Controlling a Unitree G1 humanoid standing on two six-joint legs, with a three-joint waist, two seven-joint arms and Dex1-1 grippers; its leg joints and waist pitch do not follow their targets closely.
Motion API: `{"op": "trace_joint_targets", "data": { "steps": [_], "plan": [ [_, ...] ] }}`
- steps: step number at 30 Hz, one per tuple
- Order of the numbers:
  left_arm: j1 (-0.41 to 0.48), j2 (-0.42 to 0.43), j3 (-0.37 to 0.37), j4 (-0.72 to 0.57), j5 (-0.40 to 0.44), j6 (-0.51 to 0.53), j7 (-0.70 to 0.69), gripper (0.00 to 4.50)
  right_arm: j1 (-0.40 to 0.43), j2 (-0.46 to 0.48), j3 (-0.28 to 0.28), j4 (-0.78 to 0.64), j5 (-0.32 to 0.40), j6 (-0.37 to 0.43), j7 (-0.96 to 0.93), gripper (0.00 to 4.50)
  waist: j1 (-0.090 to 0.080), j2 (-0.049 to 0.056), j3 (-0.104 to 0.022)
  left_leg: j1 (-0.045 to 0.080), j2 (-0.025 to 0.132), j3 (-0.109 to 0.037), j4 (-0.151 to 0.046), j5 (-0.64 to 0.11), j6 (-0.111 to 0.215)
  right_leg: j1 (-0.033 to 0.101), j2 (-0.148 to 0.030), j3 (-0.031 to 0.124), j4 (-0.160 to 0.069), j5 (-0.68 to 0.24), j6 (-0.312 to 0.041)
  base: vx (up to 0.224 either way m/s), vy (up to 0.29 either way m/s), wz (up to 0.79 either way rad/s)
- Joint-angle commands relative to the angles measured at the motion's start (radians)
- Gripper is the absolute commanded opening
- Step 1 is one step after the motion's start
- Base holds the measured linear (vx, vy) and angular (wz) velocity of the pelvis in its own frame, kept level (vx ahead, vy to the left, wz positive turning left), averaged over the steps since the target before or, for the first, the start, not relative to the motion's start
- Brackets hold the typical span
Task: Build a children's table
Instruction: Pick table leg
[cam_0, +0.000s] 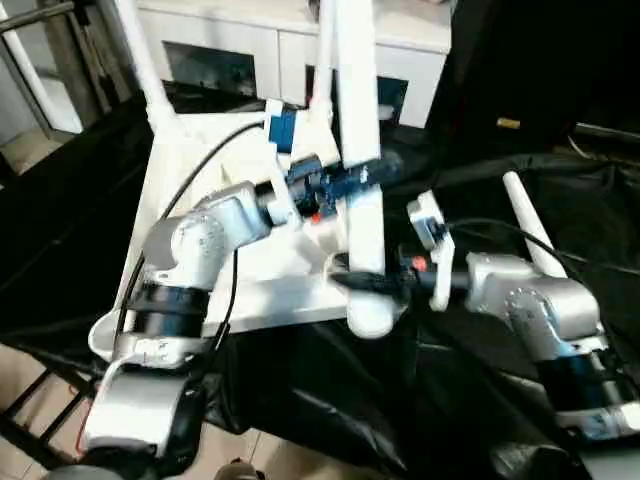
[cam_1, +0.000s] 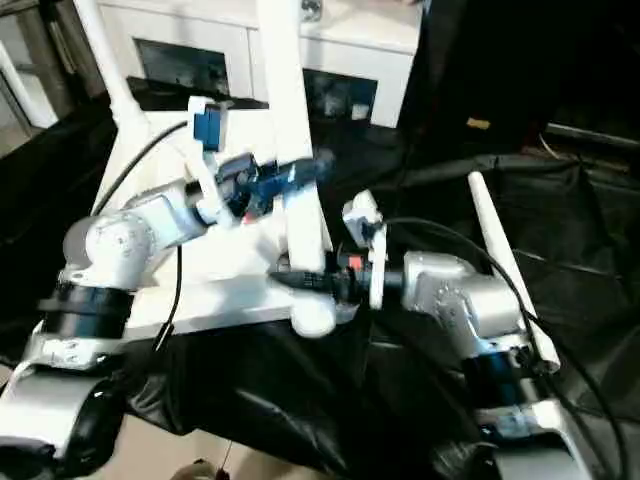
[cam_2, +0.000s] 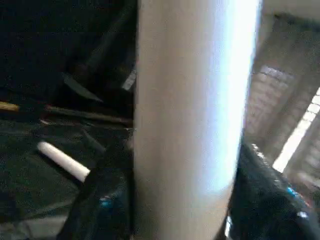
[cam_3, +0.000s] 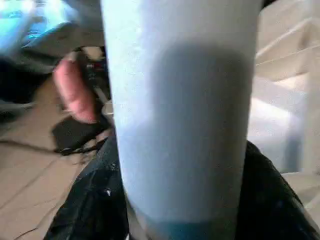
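Holding the upright leg (cam_0: 358, 150) at centre frame, we grip it twice: the left gripper (cam_0: 345, 180) has its jaws clamped high on it and the right gripper (cam_0: 365, 282) low, likely to steady it over a corner socket of the upturned table top (cam_0: 190, 170). A spare leg (cam_0: 530, 235) lies right on black cloth (cam_0: 330, 400); a cabinet (cam_0: 250, 45) stands behind.
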Motion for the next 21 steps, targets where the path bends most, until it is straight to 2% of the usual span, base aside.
{"op": "trace_joint_targets", "data": {
  "steps": [1, 3, 6, 7, 11, 17, 19, 21],
  "plan": [
    [-0.033, -0.017, 0.004, -0.023, 0.025, -0.055, 0.055, 2.88, -0.006, 0.004, -0.029, 0.019, -0.018, -0.007, -0.053, 2.03, 0.001, -0.006, -0.081, 0.007, 0.011, 0.004, -0.057, -0.093, 0.018, 0.067, -0.062, 0.035, -0.064, -0.089, -0.213, 0.0, 0.0, 0.0],
    [-0.022, -0.038, 0.001, -0.035, 0.058, -0.071, 0.134, 2.95, -0.009, 0.018, -0.033, 0.012, -0.018, -0.012, -0.072, 2.0, 0.001, -0.005, -0.083, 0.005, 0.011, 0.003, -0.056, -0.081, 0.02, 0.07, -0.061, 0.035, -0.06, -0.054, -0.216, 0.0, 0.0, 0.0],
    [-0.01, -0.061, -0.006, -0.047, 0.084, -0.066, 0.201, 2.98, -0.013, 0.028, -0.032, 0.013, -0.02, -0.017, -0.089, 1.96, 0.0, -0.007, -0.083, 0.004, 0.01, 0.004, -0.055, -0.078, 0.028, 0.07, -0.061, 0.035, -0.06, -0.044, -0.22, 0.0, 0.0, 0.0],
    [-0.009, -0.068, -0.005, -0.045, 0.091, -0.07, 0.217, 2.98, -0.015, 0.032, -0.032, 0.014, -0.022, -0.02, -0.095, 1.95, 0.0, -0.005, -0.082, 0.004, 0.011, 0.004, -0.055, -0.082, 0.028, 0.07, -0.062, 0.035, -0.06, -0.051, -0.22, 0.0, 0.0, 0.0],
    [-0.016, -0.093, 0.011, -0.013, 0.117, -0.098, 0.308, 2.63, -0.019, 0.046, -0.034, 0.021, -0.034, -0.039, -0.119, 1.95, -0.002, -0.012, -0.081, 0.004, 0.008, 0.005, -0.055, -0.09, 0.027, 0.071, -0.061, 0.035, -0.066, -0.083, -0.207, 0.0, 0.0, 0.0],
    [-0.016, -0.095, 0.007, -0.03, 0.127, -0.122, 0.315, 2.17, -0.025, 0.055, -0.029, 0.027, -0.056, -0.086, -0.143, 1.95, -0.001, -0.01, -0.082, 0.006, 0.009, 0.005, -0.054, -0.081, 0.03, 0.066, -0.061, 0.036, -0.063, -0.075, -0.208, 0.0, 0.0, 0.0],
    [-0.015, -0.097, 0.007, -0.036, 0.126, -0.126, 0.312, 1.96, -0.028, 0.056, -0.029, 0.027, -0.051, -0.075, -0.135, 2.65, -0.001, -0.01, -0.082, 0.005, 0.009, 0.005, -0.054, -0.082, 0.034, 0.067, -0.061, 0.035, -0.062, -0.068, -0.213, 0.0, 0.0, 0.0],
    [-0.013, -0.086, -0.01, -0.04, 0.136, -0.133, 0.291, 1.89, -0.037, 0.057, -0.043, 0.031, -0.032, -0.049, -0.131, 2.65, -0.002, -0.011, -0.081, 0.005, 0.009, 0.005, -0.055, -0.089, 0.038, 0.067, -0.061, 0.035, -0.064, -0.081, -0.211, 0.0, 0.0, 0.0]
  ]
}}
